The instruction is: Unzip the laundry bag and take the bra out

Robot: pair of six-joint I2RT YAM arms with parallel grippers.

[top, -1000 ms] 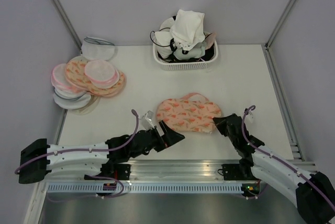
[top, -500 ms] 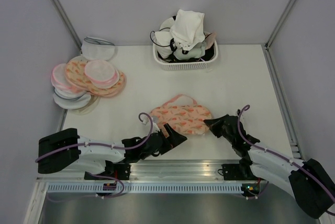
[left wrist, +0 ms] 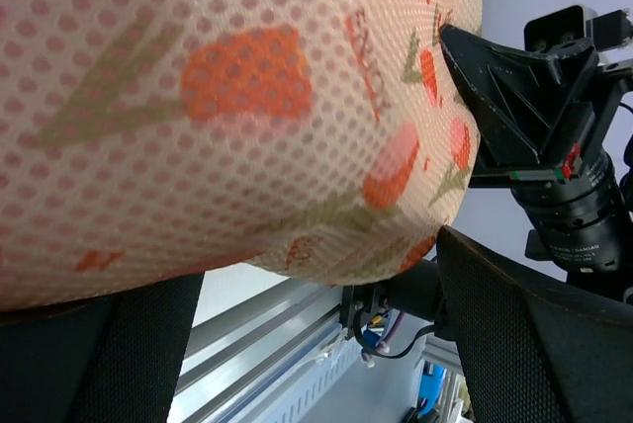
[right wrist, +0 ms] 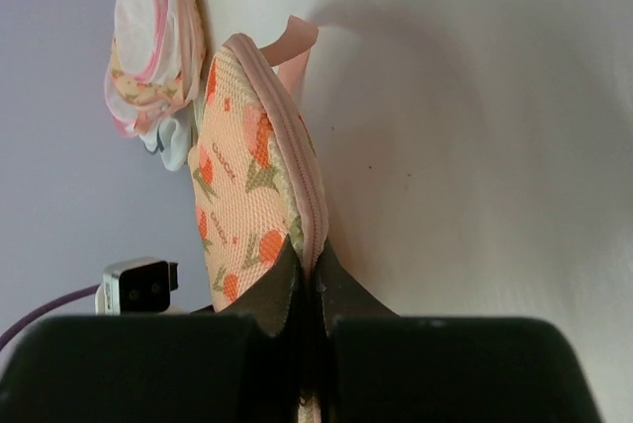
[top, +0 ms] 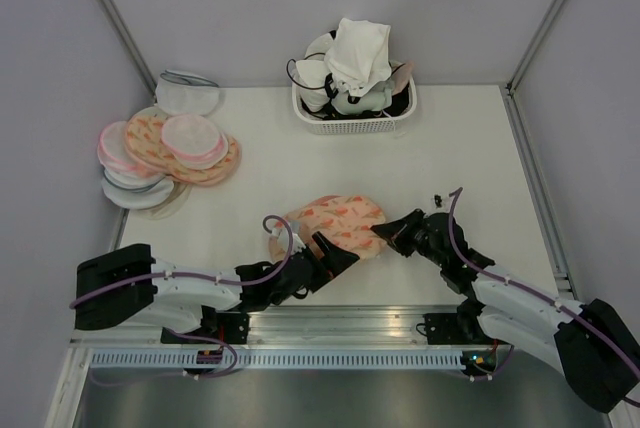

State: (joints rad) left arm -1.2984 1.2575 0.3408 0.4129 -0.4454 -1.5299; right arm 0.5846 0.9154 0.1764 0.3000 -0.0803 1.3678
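Observation:
The laundry bag [top: 335, 216], peach mesh with an orange leaf print and pink zip edging, stands tilted on its edge near the table's front middle. My right gripper [top: 385, 236] is shut on its right rim. The right wrist view shows the jaws [right wrist: 309, 263] pinching the pink zip edge of the bag [right wrist: 237, 186]. My left gripper [top: 338, 256] is at the bag's near left side. In the left wrist view its fingers [left wrist: 321, 265] stand wide apart, and the bag [left wrist: 247, 97] bulges above and between them. The bra is hidden.
A white basket [top: 350, 128] heaped with white and black-trimmed garments stands at the back. A pile of similar pouches [top: 165, 153] lies at the left, also in the right wrist view [right wrist: 148, 38]. A white pouch [top: 188, 93] lies behind the pile. A metal rail [top: 330, 323] runs along the near edge.
The right gripper has moved left, still gripping the bag's rim. The bag has slid left and bunched up from lying flat to standing on edge against the left gripper.

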